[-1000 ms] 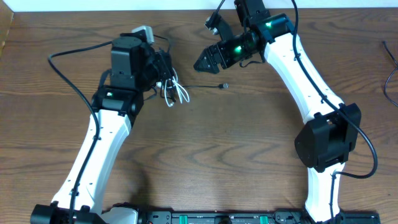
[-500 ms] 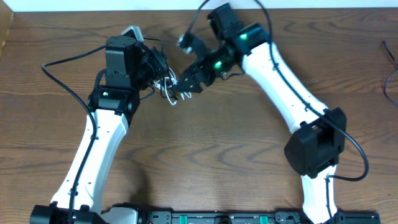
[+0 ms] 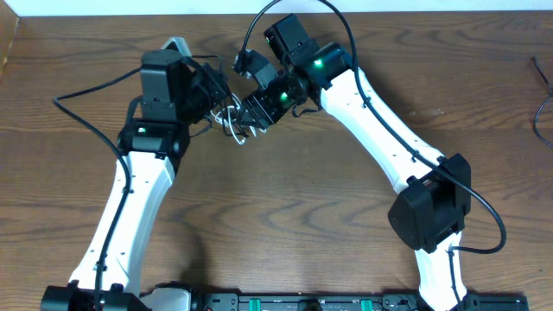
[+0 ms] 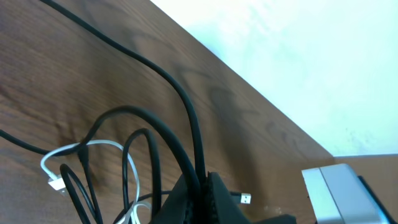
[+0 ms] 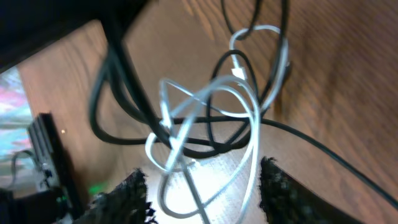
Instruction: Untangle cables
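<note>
The cables [image 3: 233,122] form a small tangle of black and white loops held up above the wooden table, between the two arms. My left gripper [image 3: 214,92] is at the tangle's left side. In the left wrist view it [image 4: 202,186] is shut on two black cable strands [image 4: 186,118], with a white loop [image 4: 93,148] and a small plug [image 4: 247,198] lying beyond. My right gripper [image 3: 250,116] reaches into the tangle from the right. Its jaws [image 5: 202,199] stand open, with the white loops [image 5: 211,143] between the two fingers [image 5: 124,196], not pinched.
A grey block [image 3: 179,45] sits by the left gripper, also seen as a grey block [image 4: 339,190] in the left wrist view. The left arm's thick black lead [image 3: 82,84] loops out to the left. Another black cord [image 3: 544,82] lies at the right edge.
My right arm has swung left and down from open table into the tangle, and its jaws have narrowed around the white loops. The left gripper stays shut on the black strands, shifted slightly left.
</note>
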You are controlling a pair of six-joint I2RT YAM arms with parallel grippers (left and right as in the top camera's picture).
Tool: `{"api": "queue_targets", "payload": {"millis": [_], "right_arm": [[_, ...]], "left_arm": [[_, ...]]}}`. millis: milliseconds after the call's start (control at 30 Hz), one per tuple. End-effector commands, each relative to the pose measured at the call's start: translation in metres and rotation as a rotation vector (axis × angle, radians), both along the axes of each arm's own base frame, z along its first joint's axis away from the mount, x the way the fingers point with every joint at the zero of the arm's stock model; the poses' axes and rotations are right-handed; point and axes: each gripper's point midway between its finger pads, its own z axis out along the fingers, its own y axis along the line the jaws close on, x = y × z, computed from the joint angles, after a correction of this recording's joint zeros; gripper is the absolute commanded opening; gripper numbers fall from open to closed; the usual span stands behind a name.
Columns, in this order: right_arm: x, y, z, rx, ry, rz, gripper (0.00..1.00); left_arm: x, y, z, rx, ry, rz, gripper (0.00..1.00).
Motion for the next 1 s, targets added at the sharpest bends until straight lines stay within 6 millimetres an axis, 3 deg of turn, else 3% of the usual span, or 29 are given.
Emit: {"api": "queue_targets", "payload": {"millis": [0, 367, 467, 533, 600, 733, 867, 967], "right_arm": [[0.002, -0.002, -0.018, -0.032, 0.035, -0.04, 0.48], [0.003, 0.007, -0.026, 0.016, 0.051, -0.046, 0.37], [0.005, 0.008, -0.025, 0.024, 0.04, -0.047, 0.24], [0.01, 0.006, -0.025, 0.022, 0.03, -0.059, 0.05], [0.02, -0.003, -0.021, 0.019, 0.025, -0.102, 0.01], [0.047, -0.027, 0.006, 0.074, 0.029, -0.225, 0.01], [0.067, -0.058, 0.054, 0.149, -0.031, -0.291, 0.01], [0.074, -0.085, 0.091, 0.189, -0.088, -0.345, 0.01]], "left_arm": [[0.003, 0.004, 0.014, -0.052, -0.021, 0.003, 0.08], [0.001, 0.002, 0.016, -0.083, -0.017, -0.026, 0.08], [0.001, 0.002, 0.016, -0.084, -0.016, -0.024, 0.08], [0.001, 0.003, 0.016, -0.082, -0.016, -0.022, 0.08], [0.001, 0.008, 0.013, -0.041, -0.022, -0.02, 0.08], [-0.004, 0.042, -0.012, 0.12, 0.059, 0.115, 0.07], [-0.019, 0.078, -0.038, 0.266, 0.179, 0.266, 0.08], [-0.027, 0.093, -0.044, 0.37, 0.213, 0.292, 0.08]]}}
